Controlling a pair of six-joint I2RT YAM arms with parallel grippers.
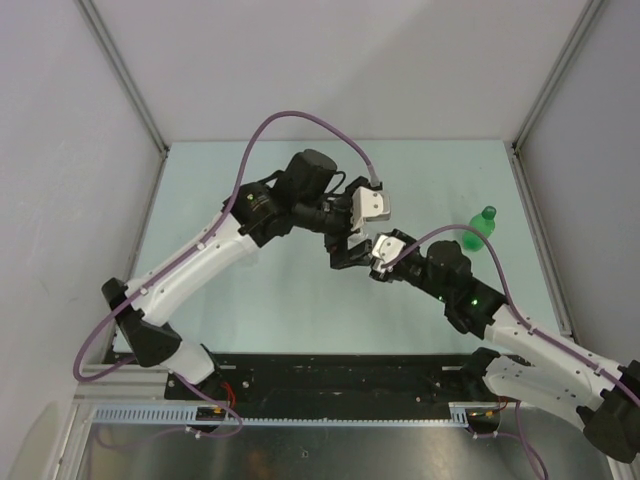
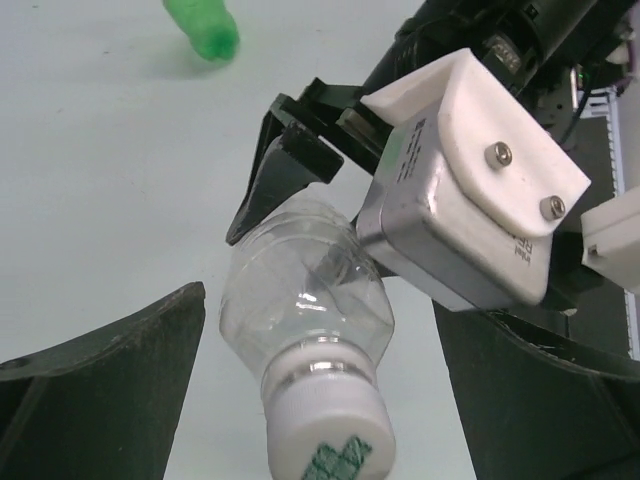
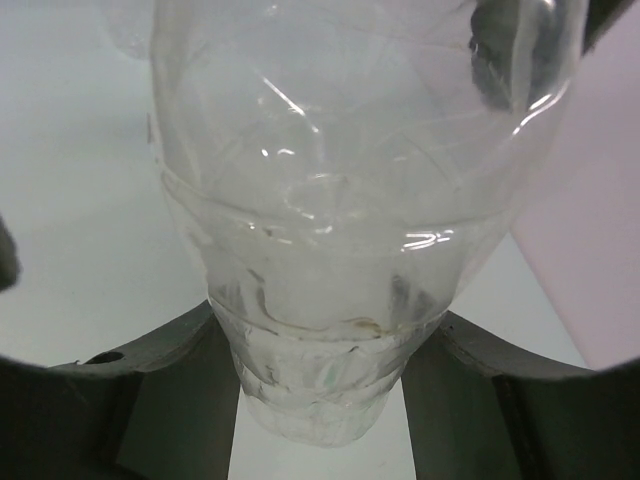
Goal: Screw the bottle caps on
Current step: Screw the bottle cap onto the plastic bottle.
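Two robot arms meet at a clear bottle (image 2: 305, 290) with a white cap (image 2: 325, 425) sitting on its neck.
The right gripper (image 3: 320, 372) clamps the bottle's body over mid-worktop. The left gripper (image 2: 315, 395) stands wide open either side of the cap, touching nothing (how tight the cap is cannot be told). A green bottle (image 1: 480, 228) lies far right, seemingly capped. A third, clear bottle is partly in view by the left arm.

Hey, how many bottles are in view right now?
3. A green bottle sits far right; a capped clear bottle is in the right gripper. Another, clear, is partly in view by the left arm.
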